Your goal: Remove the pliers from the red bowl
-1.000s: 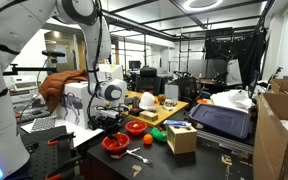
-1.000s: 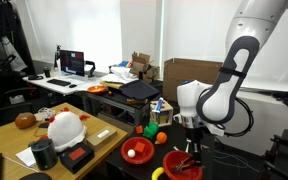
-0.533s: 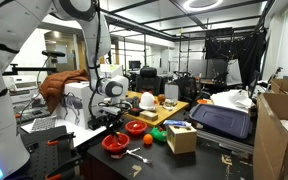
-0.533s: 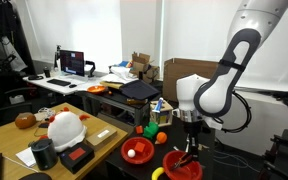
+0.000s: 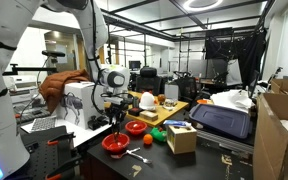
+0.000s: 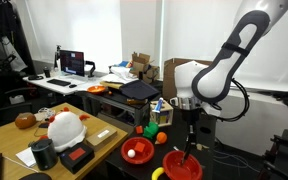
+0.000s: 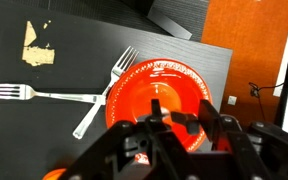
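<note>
Pliers [image 6: 190, 140]: small dark hand tool, hanging over the wide bowl — long axis upright, directly under the claw.
Claw: black Robotiq gripper [image 6: 191, 121], looks clamped on the pliers' top end.
Bowl: shallow glossy red bowl [image 7: 134, 85] right beneath; nothing else seen inside.
Next move: likely a release into the bowl — silver forks [image 7: 44, 95] lie just beside the bowl.

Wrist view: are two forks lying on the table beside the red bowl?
Yes, one fork lies flat on the black table and a second fork slants beside the red bowl.
</note>
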Robot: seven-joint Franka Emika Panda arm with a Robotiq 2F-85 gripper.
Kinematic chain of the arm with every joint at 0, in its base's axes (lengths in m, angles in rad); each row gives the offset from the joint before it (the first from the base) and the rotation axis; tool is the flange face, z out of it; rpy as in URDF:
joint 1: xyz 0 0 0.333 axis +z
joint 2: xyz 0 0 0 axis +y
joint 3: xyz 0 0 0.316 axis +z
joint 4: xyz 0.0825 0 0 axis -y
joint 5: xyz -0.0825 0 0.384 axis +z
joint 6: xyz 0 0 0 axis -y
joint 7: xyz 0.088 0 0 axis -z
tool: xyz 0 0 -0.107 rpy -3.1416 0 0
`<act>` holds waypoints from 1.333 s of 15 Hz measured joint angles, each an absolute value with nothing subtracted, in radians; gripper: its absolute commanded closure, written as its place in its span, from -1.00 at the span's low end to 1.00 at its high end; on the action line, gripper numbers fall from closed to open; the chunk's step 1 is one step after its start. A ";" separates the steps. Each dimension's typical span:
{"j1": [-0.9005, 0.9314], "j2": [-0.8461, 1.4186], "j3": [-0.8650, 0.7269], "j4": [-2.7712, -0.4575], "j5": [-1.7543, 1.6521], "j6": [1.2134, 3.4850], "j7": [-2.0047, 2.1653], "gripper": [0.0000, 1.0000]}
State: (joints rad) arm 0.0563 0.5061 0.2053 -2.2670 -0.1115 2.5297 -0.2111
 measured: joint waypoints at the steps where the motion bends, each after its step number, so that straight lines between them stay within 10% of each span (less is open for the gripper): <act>1: 0.061 0.488 0.201 -2.267 -0.112 2.521 -0.211 0.62; 7: 0.079 0.376 0.171 -2.268 -0.113 2.485 -0.206 0.62; 9: 0.083 0.354 0.159 -2.270 -0.113 2.483 -0.202 -0.35; 11: 0.083 0.344 0.152 -2.272 -0.113 2.483 -0.192 -0.30; 16: 0.085 0.349 0.131 -2.298 -0.111 2.477 -0.122 -0.98; 20: 0.099 0.375 0.111 -2.341 -0.104 2.556 0.035 -1.00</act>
